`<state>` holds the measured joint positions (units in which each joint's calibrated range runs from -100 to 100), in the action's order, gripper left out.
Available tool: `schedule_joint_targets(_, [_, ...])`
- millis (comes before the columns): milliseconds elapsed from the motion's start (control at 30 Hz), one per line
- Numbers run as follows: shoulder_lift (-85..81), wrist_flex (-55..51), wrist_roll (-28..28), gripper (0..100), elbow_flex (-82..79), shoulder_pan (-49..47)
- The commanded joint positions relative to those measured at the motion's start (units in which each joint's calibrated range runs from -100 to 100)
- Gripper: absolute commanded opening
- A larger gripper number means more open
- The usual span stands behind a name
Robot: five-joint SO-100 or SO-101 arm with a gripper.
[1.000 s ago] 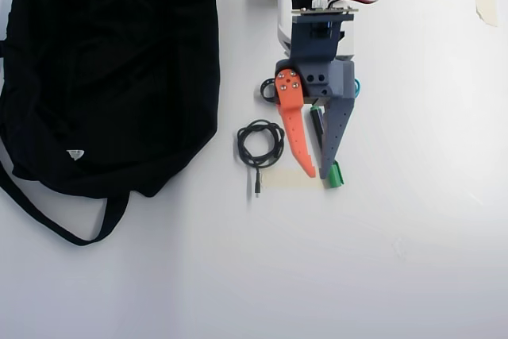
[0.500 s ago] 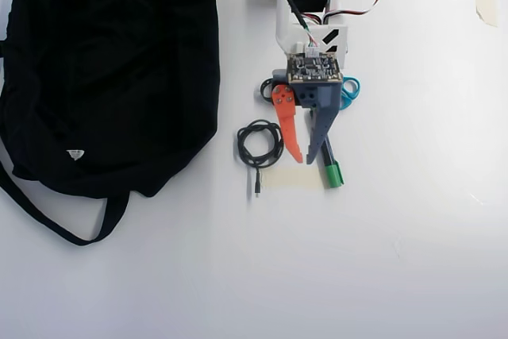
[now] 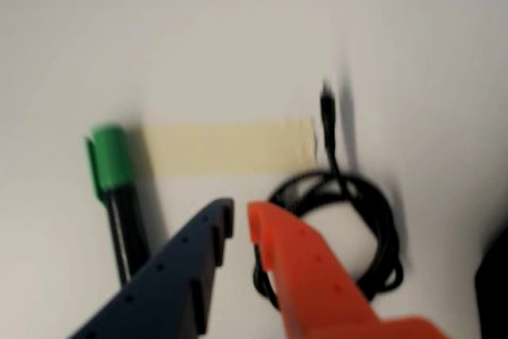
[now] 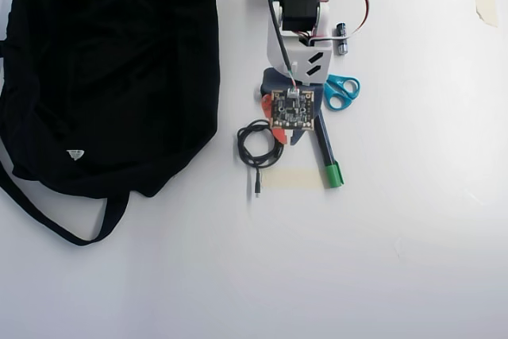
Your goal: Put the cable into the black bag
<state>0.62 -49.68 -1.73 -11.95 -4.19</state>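
Observation:
The cable (image 4: 259,144) lies coiled on the white table, its plug (image 4: 257,188) pointing toward the near edge; in the wrist view the cable (image 3: 373,220) sits just right of the orange finger (image 3: 302,275). My gripper (image 4: 286,140) points down right beside the coil, mostly hidden under its circuit board. In the wrist view the gripper (image 3: 240,218) shows its blue and orange tips nearly together, with only a thin slit between them and nothing in it. The black bag (image 4: 111,69) spreads over the table's left side, clear of the gripper.
A green-capped marker (image 4: 329,161) lies right of the gripper, seen in the wrist view as the marker (image 3: 111,168) on the left. A tape strip (image 4: 292,179) is stuck in front of the fingers. Blue scissors (image 4: 341,91) lie beside the arm. The bag's strap (image 4: 71,232) loops toward the front.
The gripper tilted downward and its wrist moved out away from the arm's base, so its fingers now sit under the circuit board next to the coil. The scissors became more visible. Cable and bag stayed put.

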Motion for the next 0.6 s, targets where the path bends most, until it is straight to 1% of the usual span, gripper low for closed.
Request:
schedule_joint_targets(0, [1.54, -0.88, 1.52, 3, 1.53, 1.42])
schedule_joint_targets(67, [2.12, -0.88, 1.58, 3, 1.80, 1.57])
schedule_joint_targets(133, [2.53, -0.97, 2.10, 7, 1.80, 1.94])
schedule_joint_targets(267, [4.44, -2.86, 2.78, 19, 2.70, 3.44])
schedule_joint_targets(367, [8.17, -7.34, 4.67, 26, 6.74, 4.41])
schedule_joint_targets(433, [11.66, -11.22, 5.61, 29, 10.96, 5.09])
schedule_joint_targets(567, [17.72, -18.02, 7.29, 30, 20.58, 5.98])
